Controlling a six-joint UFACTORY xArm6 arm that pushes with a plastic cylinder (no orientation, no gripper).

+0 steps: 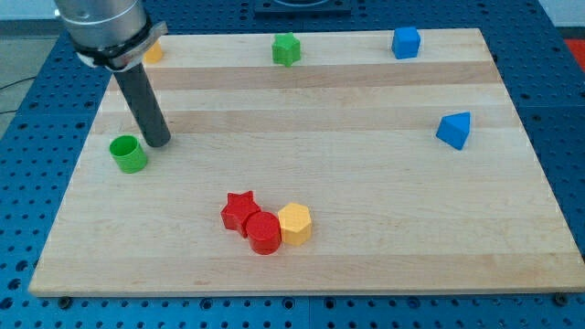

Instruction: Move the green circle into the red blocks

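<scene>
The green circle [128,153] stands near the board's left edge. My tip [158,143] rests on the board just right of it and slightly toward the view's top, close to it or touching. The red star [239,209] and the red cylinder [264,232] sit together at the lower middle, well to the right of and below the green circle.
A yellow hexagon block [295,223] touches the red cylinder's right side. A green star [286,49] and a blue cube [406,42] lie along the top edge. A blue triangular block [454,130] is at the right. A yellow block [153,51] shows partly behind the arm at top left.
</scene>
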